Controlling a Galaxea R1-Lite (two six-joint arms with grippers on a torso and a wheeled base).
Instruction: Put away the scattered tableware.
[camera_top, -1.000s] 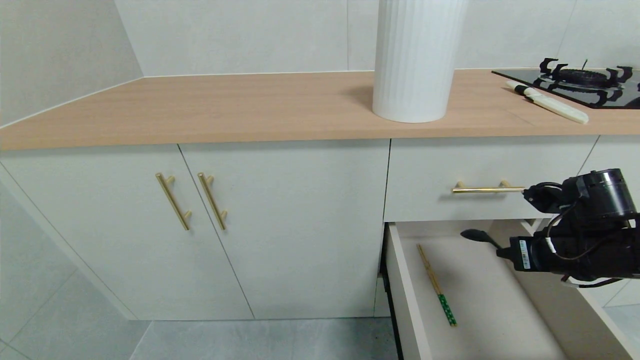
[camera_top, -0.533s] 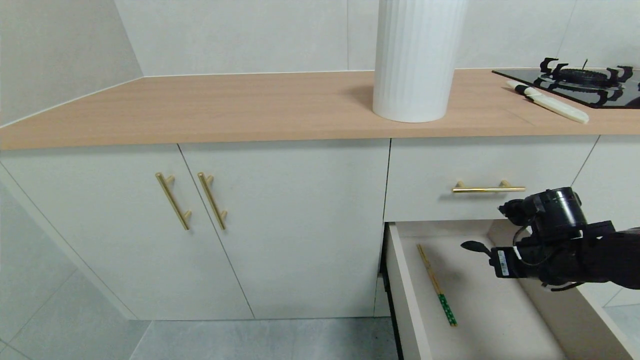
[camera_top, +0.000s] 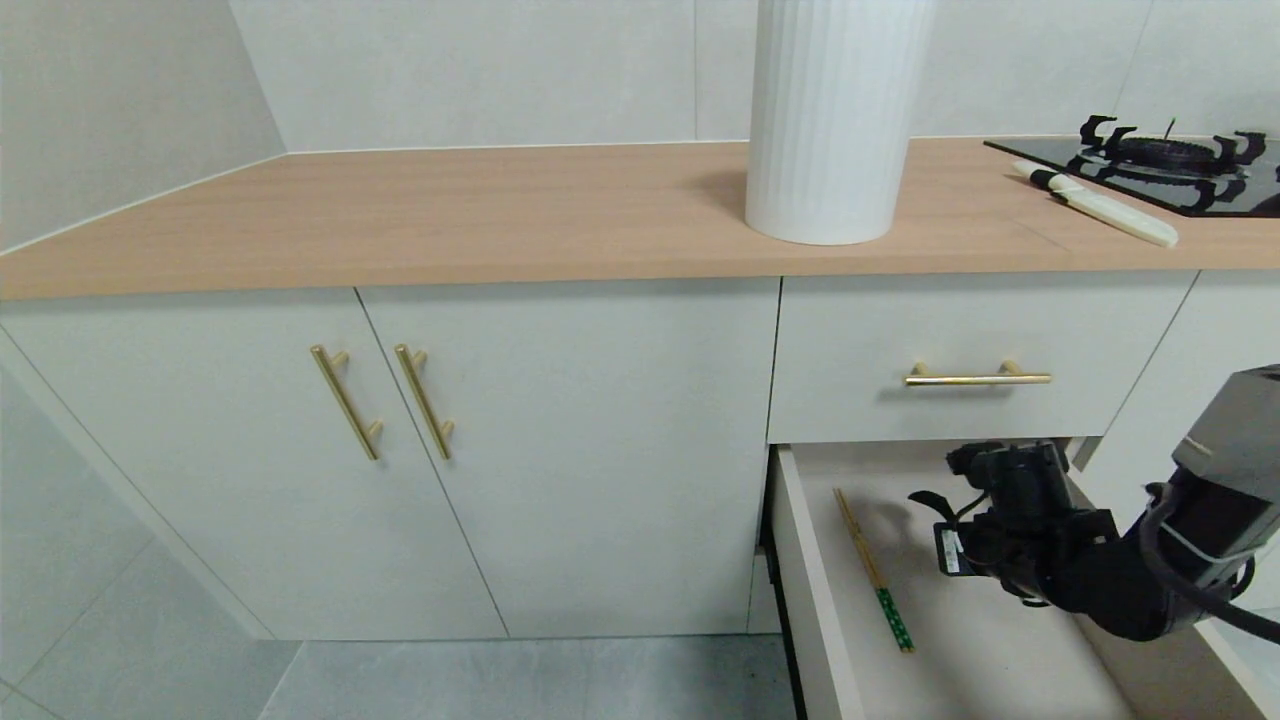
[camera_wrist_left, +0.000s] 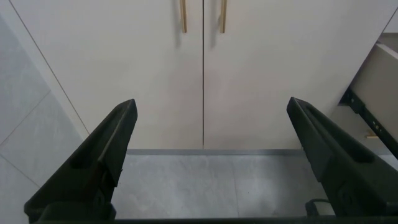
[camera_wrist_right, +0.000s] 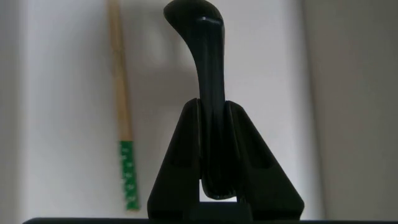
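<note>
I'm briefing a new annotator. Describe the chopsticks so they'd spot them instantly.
Below the wooden counter, right of the two cupboard doors, the lower drawer stands pulled open. On its pale floor near the left wall lie the chopsticks: thin bamboo with green patterned ends, unlike the black spoon in the right gripper.

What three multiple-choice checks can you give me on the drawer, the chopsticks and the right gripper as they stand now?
1. Where do the chopsticks lie?
A. On the countertop
B. In the open drawer
C. On the floor

2. What colour is the chopsticks' patterned end?
A. Green
B. Red
C. Blue

3. What is the state of the right gripper?
A. Open and empty
B. Shut on the black spoon
C. Shut on a knife

Answers:
1 B: they rest on the drawer's floor near its left wall.
2 A: the end nearer the robot is green.
3 B: the right wrist view shows it clamped on the spoon's handle.
</note>
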